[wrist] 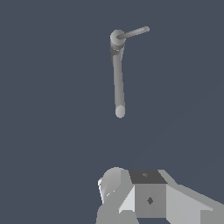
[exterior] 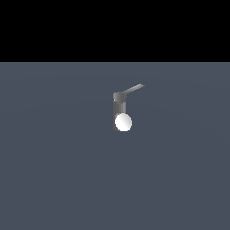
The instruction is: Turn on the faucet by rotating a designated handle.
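The faucet (exterior: 118,109) stands as a short grey upright post with a darker cap, in the middle of the exterior view. The bright white disc in front of its lower end is the end of its own spout. The handle (exterior: 134,89), a thin light-grey bar, juts from the cap toward the exterior view's right and slightly upward. In the wrist view the faucet (wrist: 118,78) appears as a long grey bar, with the handle (wrist: 134,32) sticking out of its capped end. My gripper (wrist: 133,188) shows only as grey blocks at the frame's edge, well apart from the faucet, touching nothing.
A plain blue-grey floor (exterior: 54,170) spreads around the faucet, with black background above it. The arm itself does not show in the exterior view.
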Available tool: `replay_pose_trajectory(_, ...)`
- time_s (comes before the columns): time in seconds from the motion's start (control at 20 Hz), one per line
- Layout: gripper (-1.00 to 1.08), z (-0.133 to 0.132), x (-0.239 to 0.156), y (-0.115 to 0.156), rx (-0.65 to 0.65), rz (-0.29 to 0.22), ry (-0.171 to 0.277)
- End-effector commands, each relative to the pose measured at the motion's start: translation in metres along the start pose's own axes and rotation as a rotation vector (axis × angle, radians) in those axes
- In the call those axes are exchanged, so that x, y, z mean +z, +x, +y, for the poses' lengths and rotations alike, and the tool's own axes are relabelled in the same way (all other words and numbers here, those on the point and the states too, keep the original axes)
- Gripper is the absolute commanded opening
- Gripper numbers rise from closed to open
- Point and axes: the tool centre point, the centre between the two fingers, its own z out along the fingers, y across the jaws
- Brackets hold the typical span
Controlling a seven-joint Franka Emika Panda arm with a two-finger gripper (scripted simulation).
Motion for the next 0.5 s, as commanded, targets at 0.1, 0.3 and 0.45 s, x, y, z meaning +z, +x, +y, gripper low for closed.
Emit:
replay_pose_trajectory(0.1, -1.0, 0.0, 0.0, 0.0, 0.002, 0.0, 0.0)
replay_pose_trajectory(0.3, -1.0, -0.003, 0.004, 0.004, 0.021, 0.0, 0.0)
replay_pose_trajectory(0.45, -1.0, -0.006, 0.01, 0.01, 0.048, 0.0, 0.001)
